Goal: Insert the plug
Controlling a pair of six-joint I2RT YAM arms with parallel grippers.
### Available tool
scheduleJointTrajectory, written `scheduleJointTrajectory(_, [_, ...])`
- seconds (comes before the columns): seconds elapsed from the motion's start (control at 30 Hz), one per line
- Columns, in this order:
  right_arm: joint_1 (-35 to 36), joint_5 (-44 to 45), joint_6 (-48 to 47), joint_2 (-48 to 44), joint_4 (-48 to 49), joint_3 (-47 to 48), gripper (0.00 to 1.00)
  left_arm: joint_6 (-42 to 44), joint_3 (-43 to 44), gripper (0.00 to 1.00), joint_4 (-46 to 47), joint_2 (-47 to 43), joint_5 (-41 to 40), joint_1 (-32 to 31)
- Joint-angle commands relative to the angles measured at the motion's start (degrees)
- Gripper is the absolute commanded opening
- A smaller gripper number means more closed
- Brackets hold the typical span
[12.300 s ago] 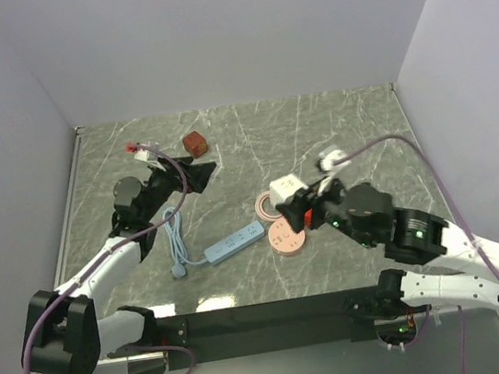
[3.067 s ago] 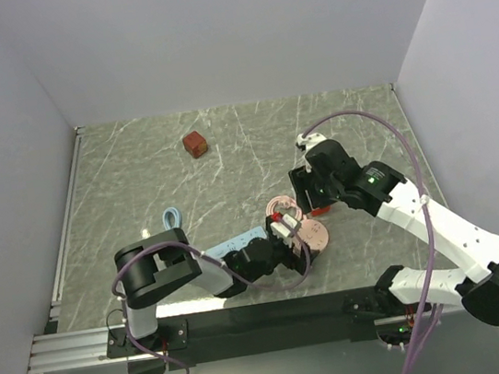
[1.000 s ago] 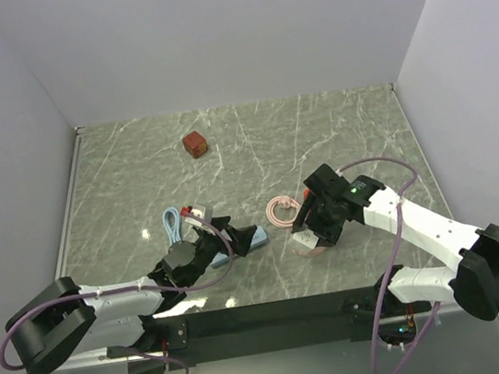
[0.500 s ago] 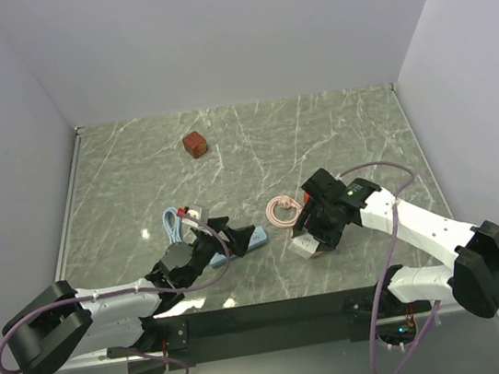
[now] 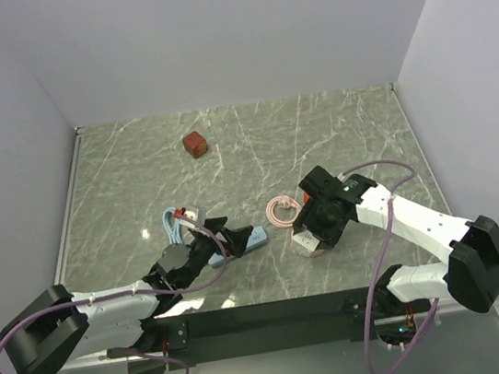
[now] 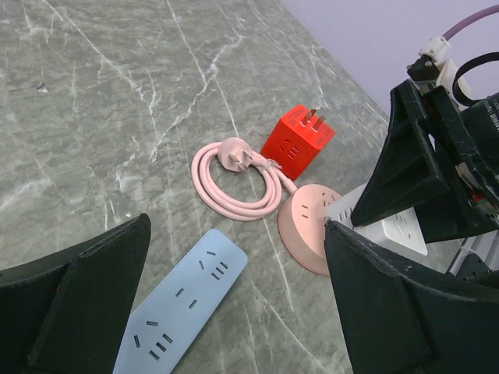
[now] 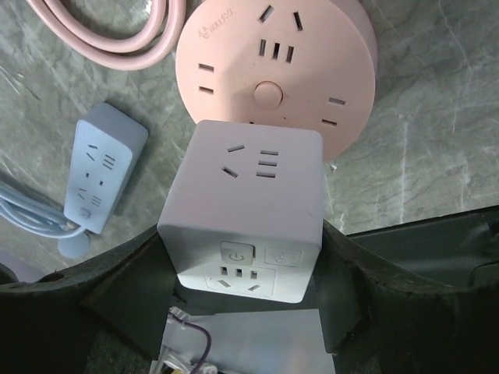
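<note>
From above, the plug (image 5: 305,200) shows only as a red sliver beside the right arm, on the table (image 5: 343,127) next to the coiled pink cable (image 5: 281,210). The right gripper (image 5: 313,238) is clamped on a white cube (image 5: 306,247). The left gripper (image 5: 226,233) is spread wide and holds nothing, low by the blue power strip (image 5: 255,238). A brownish-red cube (image 5: 194,144) sits well apart towards the back. The table is grey-green marble with white veins, and the walls (image 5: 210,34) are plain and pale

In the left wrist view, the plug (image 6: 297,142) is a bright red cube with no long axis. It stands flat with its metal prongs pointing up from the top face and socket slots on a side face, and it touches the pink cable (image 6: 234,183). A pink round socket (image 6: 308,226) lies near it

In the right wrist view, the fingers (image 7: 148,273) grip the white cube (image 7: 249,195) over the pink round socket (image 7: 277,74), and the plug is out of frame
</note>
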Motion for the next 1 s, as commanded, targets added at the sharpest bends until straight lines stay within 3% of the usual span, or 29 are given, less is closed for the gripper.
scheduleJointTrajectory(0.0, [0.45, 1.03, 3.83, -1.02, -0.95, 0.61, 0.00, -0.97, -0.58, 0.99, 1.58, -1.32, 1.46, 0.41])
scheduleJointTrajectory(0.63, [5.19, 5.69, 15.16, 0.47, -3.93, 3.59, 0.00, -1.85, -2.07, 0.99, 2.02, -3.87, 2.42, 0.41])
scheduleJointTrajectory(0.97, [5.19, 4.20, 15.61, 2.23, -0.43, 2.98, 0.00, -1.85, -1.63, 0.99, 1.22, -3.70, 2.34, 0.41])
